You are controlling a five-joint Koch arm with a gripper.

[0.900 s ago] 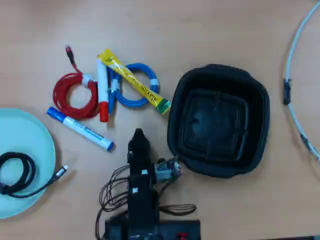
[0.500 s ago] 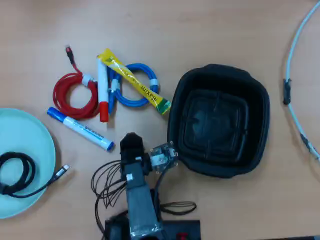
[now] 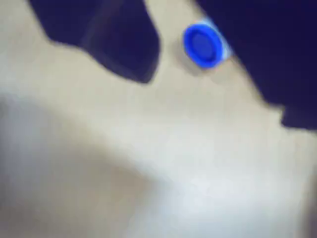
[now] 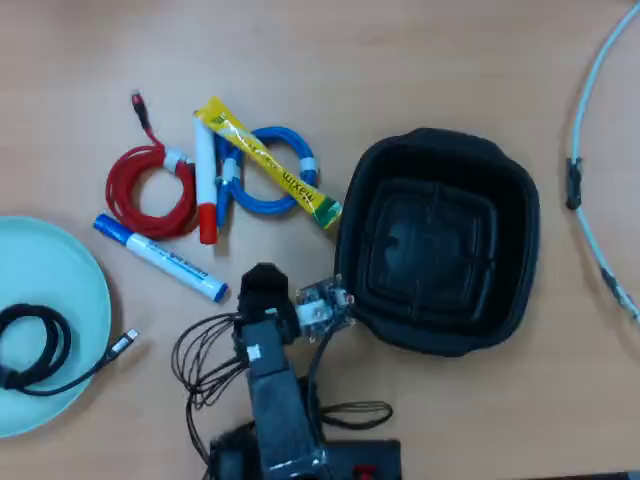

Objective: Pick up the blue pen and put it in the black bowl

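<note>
While apart from blue pen (image 4: 160, 257), claw (image 4: 262, 280) empty (opening unclear).

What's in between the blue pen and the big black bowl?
In the overhead view, the robot's gripper and wrist sit between the blue pen and the black bowl, above bare table.

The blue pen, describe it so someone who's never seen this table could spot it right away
In the overhead view, start at the pale cyan plate on the left. Just right of it the blue pen lies diagonally on the table. Unlike the red-capped marker above, it has blue ends and blue print.
</note>
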